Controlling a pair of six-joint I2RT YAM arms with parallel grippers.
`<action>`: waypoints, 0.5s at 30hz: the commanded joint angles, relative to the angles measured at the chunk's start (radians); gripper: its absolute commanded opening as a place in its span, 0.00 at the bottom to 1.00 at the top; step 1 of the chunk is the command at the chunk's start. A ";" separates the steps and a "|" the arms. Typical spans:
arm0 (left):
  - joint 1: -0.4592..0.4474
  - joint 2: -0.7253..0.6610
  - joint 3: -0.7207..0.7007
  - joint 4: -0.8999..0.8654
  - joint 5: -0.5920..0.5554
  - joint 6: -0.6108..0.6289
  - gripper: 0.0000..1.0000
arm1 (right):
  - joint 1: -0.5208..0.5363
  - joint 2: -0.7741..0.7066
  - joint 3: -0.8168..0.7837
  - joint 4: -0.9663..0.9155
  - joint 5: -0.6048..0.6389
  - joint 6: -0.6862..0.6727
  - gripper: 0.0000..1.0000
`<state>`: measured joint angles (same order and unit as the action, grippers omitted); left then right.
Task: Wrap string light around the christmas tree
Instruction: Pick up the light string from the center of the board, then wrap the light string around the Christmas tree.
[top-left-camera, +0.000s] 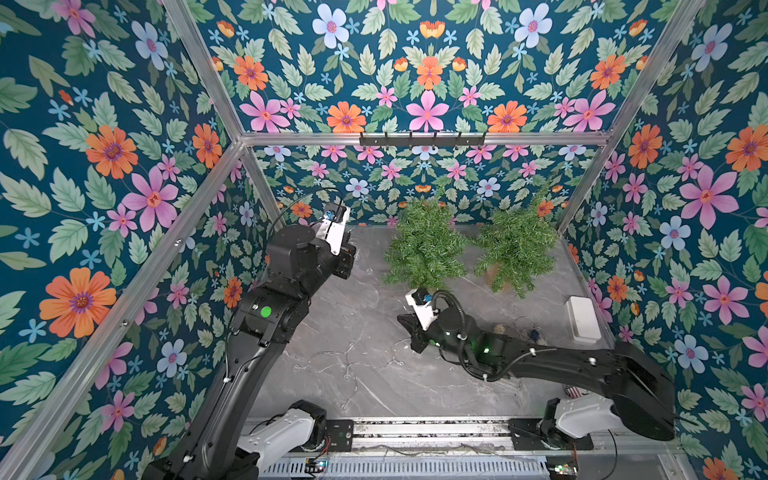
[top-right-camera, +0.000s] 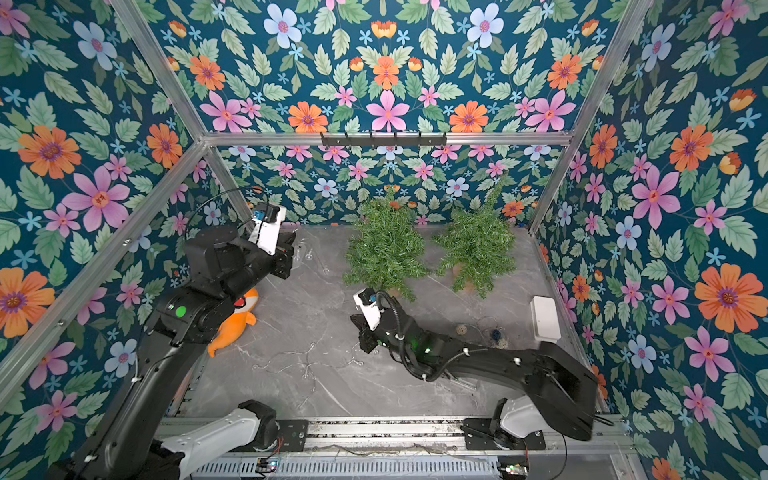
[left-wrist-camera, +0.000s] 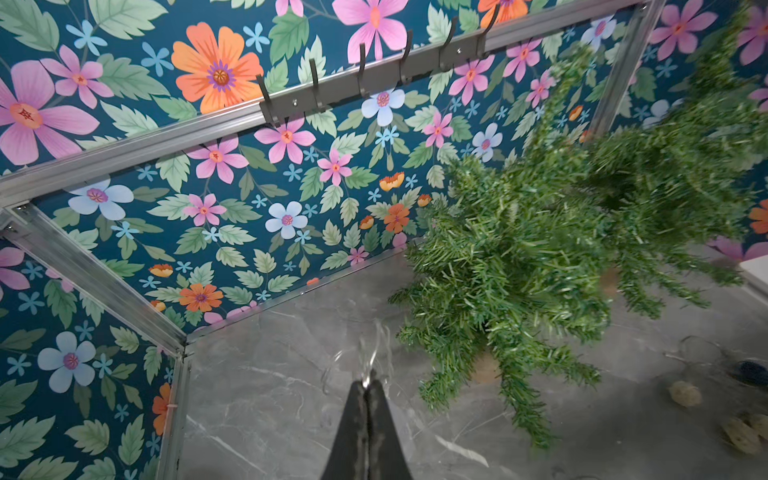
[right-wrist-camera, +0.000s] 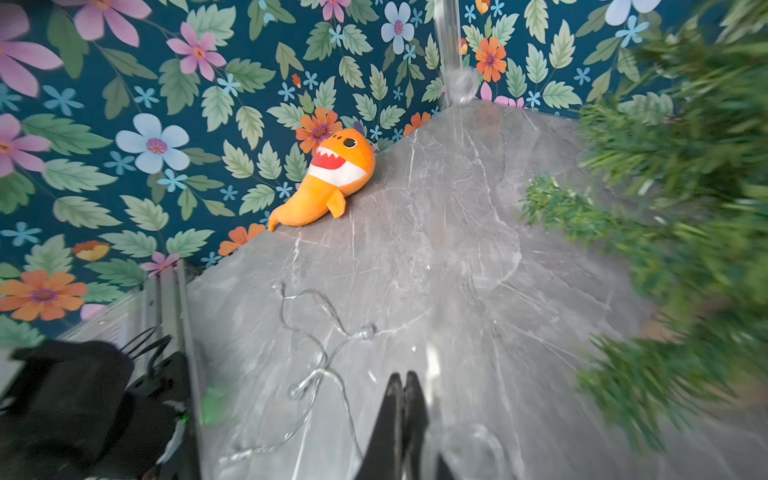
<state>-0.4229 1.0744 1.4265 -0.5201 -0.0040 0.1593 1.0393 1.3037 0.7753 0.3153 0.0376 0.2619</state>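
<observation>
Left wrist view: the left gripper is shown with its two black fingers pressed together, and a clear strand of the string light is pinched at their tips, curling loosely just ahead of them. Further ahead of this gripper a green Christmas tree is stood on the grey marble tabletop, and a second tree is seen beyond it.

In the right wrist view the right gripper is also closed, its fingers touching. A blurred clear strand runs just beside them. Whether it is caught between them cannot be told. More of the string light is laid slack on the tabletop just ahead of this gripper, in loops dotted with small bulbs. Well beyond it an orange plush shark is propped against the flowered wall.

In both top views the right gripper is held low, close to the nearer tree's lowest branches, and the left gripper is held well apart from that tree.
</observation>
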 joint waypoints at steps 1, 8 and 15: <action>0.036 0.025 -0.024 0.142 0.017 0.019 0.00 | -0.052 -0.137 -0.017 -0.311 -0.063 0.045 0.00; 0.110 0.133 -0.093 0.314 0.173 0.040 0.00 | -0.165 -0.347 -0.026 -0.566 -0.032 -0.004 0.00; 0.112 0.320 -0.069 0.385 0.270 0.172 0.00 | -0.255 -0.374 -0.034 -0.512 -0.041 0.005 0.00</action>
<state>-0.3138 1.3582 1.3457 -0.2054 0.2226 0.2489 0.7933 0.9276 0.7361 -0.2111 0.0032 0.2691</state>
